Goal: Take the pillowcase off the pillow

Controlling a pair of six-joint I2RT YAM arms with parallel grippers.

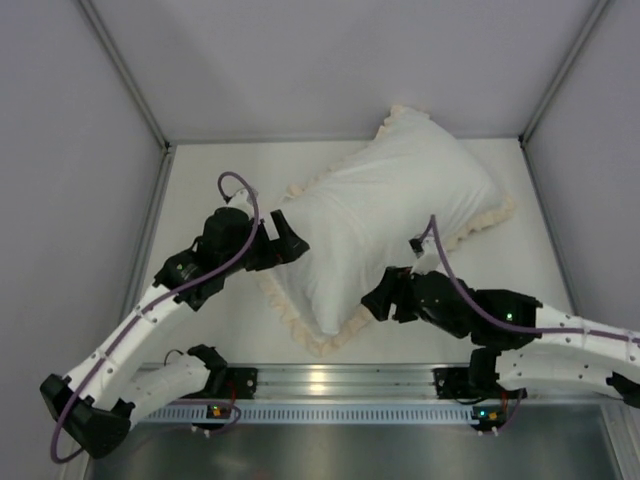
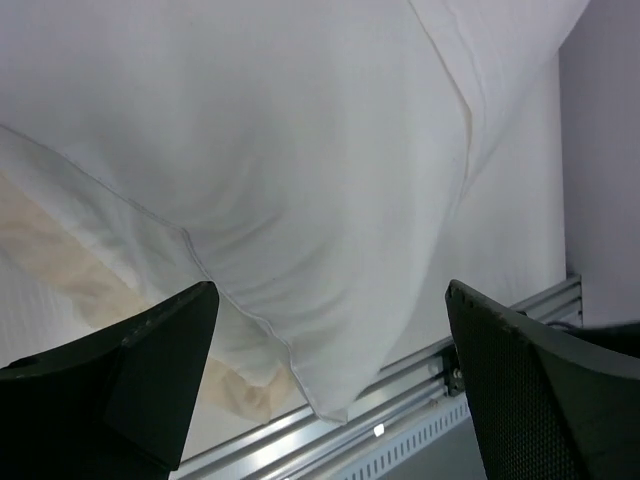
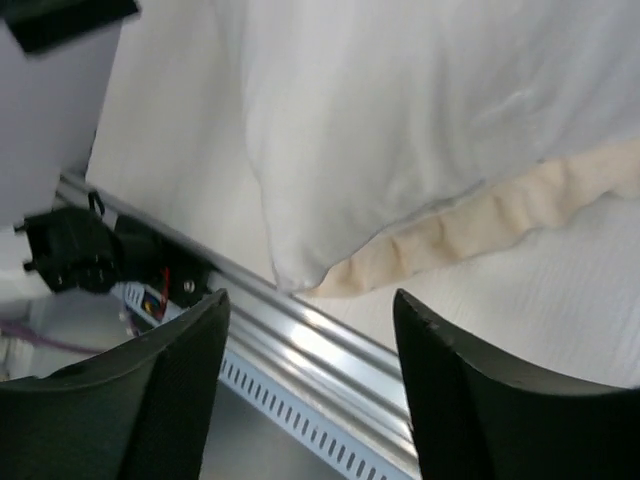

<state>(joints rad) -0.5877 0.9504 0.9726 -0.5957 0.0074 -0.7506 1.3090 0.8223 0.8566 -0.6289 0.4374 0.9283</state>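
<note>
The frilled pillowcase lies diagonally on the white table.

The pillowcase is plain white on its upper face; its frill is cream. The table is white. The arms are white with black joints and purple cables. The rail is silver. The walls are pale grey.

Pale grey enclosure walls, white tabletop (softly lit), aluminium rail along near edge
</note>
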